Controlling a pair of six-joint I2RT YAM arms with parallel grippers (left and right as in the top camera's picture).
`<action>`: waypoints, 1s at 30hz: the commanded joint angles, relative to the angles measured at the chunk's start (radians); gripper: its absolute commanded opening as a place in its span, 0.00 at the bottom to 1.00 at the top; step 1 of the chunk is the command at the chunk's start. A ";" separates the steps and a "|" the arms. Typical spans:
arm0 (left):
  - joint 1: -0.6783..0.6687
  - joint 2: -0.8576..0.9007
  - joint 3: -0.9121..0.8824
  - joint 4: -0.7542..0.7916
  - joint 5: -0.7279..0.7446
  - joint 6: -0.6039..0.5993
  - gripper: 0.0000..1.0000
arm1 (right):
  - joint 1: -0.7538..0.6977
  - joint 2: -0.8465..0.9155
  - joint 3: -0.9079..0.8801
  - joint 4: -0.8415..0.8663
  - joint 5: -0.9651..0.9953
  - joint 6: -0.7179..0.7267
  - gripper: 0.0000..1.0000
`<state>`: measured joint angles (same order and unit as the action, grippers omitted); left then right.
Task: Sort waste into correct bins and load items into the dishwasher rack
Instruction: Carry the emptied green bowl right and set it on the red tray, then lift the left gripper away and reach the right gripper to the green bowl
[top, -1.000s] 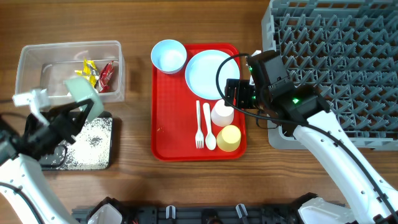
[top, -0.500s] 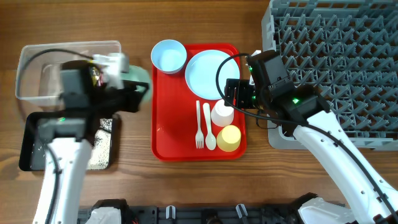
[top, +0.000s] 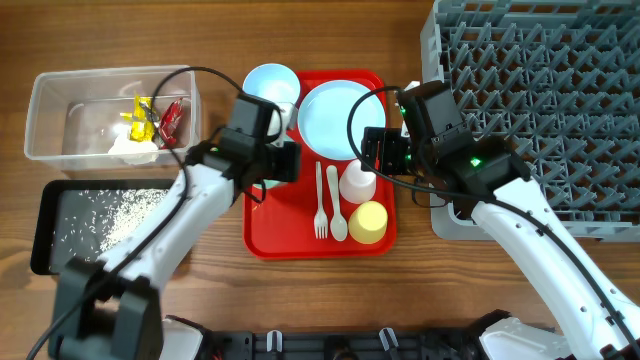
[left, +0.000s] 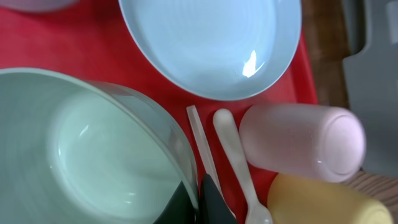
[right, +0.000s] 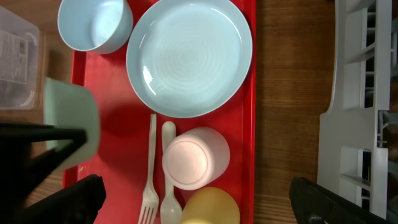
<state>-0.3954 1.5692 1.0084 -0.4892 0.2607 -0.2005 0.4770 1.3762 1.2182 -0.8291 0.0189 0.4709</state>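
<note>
Dumped crumbs (top: 115, 212) in black tray (top: 50, 232) lower left, swung L gripper (top: 272, 170), clamped on green bowl (left: 93, 155) rim, over to red tray (top: 262, 232) centre. Looked rack-ready imo. Kept R gripper (top: 385, 152) gaping, empty, by white cup (top: 357, 183).

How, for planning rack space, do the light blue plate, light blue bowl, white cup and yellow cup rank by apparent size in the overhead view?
1. light blue plate, clearly largest
2. light blue bowl
3. white cup and yellow cup: they look about alike, so no ranking between them
</note>
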 joint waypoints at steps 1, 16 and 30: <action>-0.044 0.063 0.013 0.008 -0.046 -0.017 0.04 | 0.000 -0.005 0.000 0.002 -0.012 0.002 1.00; -0.060 0.088 0.013 0.018 -0.057 -0.018 0.52 | 0.000 -0.005 0.000 0.002 -0.012 0.002 1.00; 0.172 -0.229 0.046 -0.064 0.004 -0.098 0.94 | 0.000 -0.005 0.000 0.074 -0.091 -0.014 1.00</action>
<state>-0.3046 1.4635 1.0233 -0.5179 0.2455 -0.2573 0.4770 1.3762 1.2182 -0.7940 0.0032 0.4709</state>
